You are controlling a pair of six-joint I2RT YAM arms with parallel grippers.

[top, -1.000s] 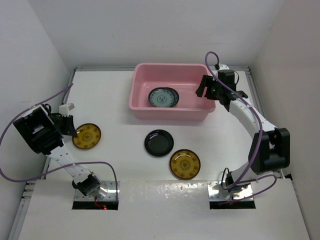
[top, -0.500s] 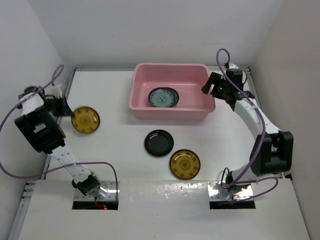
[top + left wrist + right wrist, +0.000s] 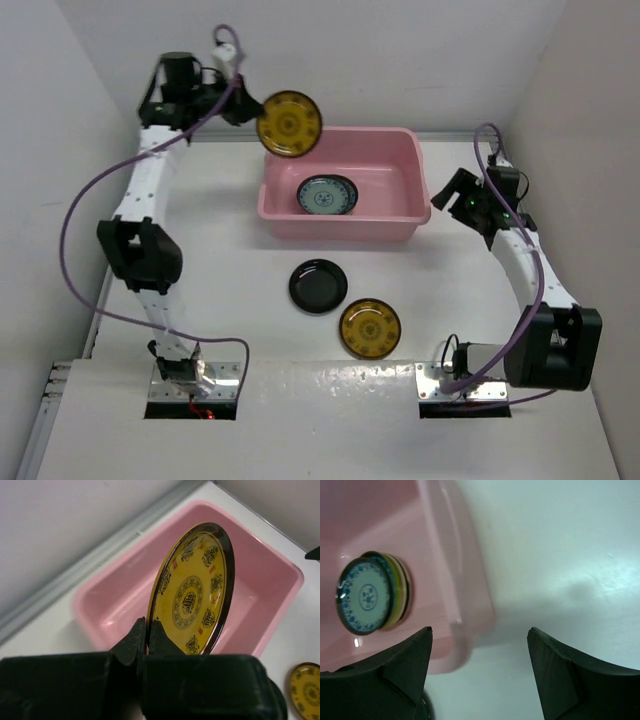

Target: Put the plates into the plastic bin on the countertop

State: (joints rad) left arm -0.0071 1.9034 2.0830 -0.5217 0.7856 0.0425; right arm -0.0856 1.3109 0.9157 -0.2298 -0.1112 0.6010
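My left gripper point(image 3: 243, 112) is shut on the rim of an amber-yellow patterned plate point(image 3: 289, 124) and holds it on edge, high over the far left corner of the pink plastic bin point(image 3: 410, 222). In the left wrist view the plate point(image 3: 192, 592) stands upright between my fingers above the bin point(image 3: 100, 615). A teal-blue patterned plate point(image 3: 327, 195) lies on a small stack in the bin, also seen in the right wrist view point(image 3: 365, 597). A black plate point(image 3: 318, 286) and another amber plate point(image 3: 369, 327) lie on the countertop. My right gripper point(image 3: 452, 195) is open and empty beside the bin's right end.
White walls enclose the countertop point(image 3: 215, 300) on the left, back and right. The right arm's links point(image 3: 535, 290) run along the right edge. The left arm point(image 3: 140, 200) reaches up along the left side.
My left gripper has lifted the amber plate from the left of the countertop up and rightward to above the bin's far left corner. My right gripper has drawn back rightward, away from the bin.
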